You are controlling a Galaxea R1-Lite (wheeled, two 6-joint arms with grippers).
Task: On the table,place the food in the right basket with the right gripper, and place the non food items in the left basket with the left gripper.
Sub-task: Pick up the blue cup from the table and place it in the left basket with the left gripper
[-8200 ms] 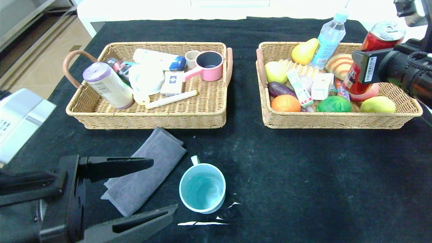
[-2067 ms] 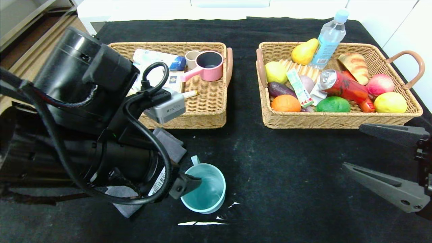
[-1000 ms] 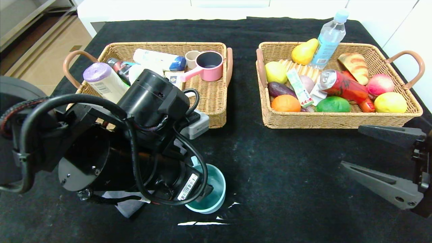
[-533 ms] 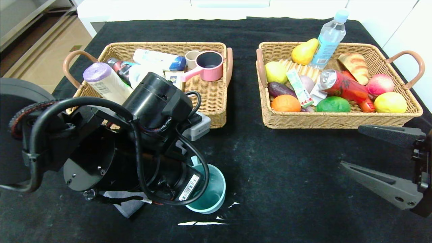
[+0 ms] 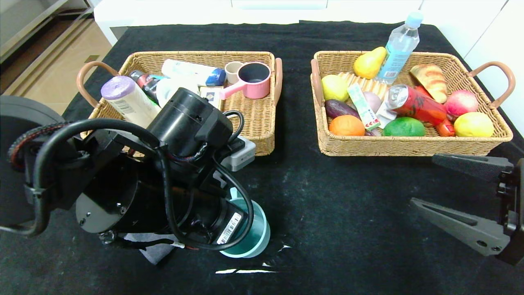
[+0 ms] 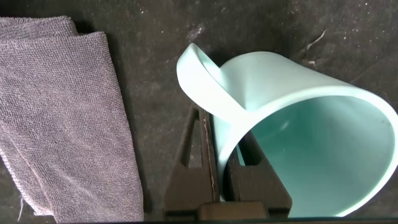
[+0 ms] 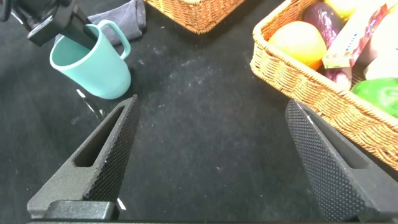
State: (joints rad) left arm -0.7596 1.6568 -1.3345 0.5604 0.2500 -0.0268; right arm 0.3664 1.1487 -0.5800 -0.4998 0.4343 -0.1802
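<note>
While its bulky wrist hides most of the grasp from the head camera, the left gripper (image 6: 219,168) is pinched on the wall of the light teal mug (image 5: 250,235), one finger (image 6: 186,152) outside just beside the handle and the other inside the cup, as the left wrist camera shows. The mug leans tilted on the black-clothed table (image 5: 348,213), its lower edge just beside a white tear in the cloth, with the folded dark-grey towel (image 6: 59,118) lying just beside it. A barcode sticker (image 5: 229,228) on the left wrist carries print too small to read. Near the table's front right, the right gripper (image 5: 456,196) hangs with its fingers spread wide and nothing between them. In the right basket (image 5: 409,146) the red soda can (image 5: 417,105) lies on its side among fruit; its lettering cannot be made out, nor can that on the purple-capped canister (image 5: 127,100) in the left basket (image 5: 262,135).
</note>
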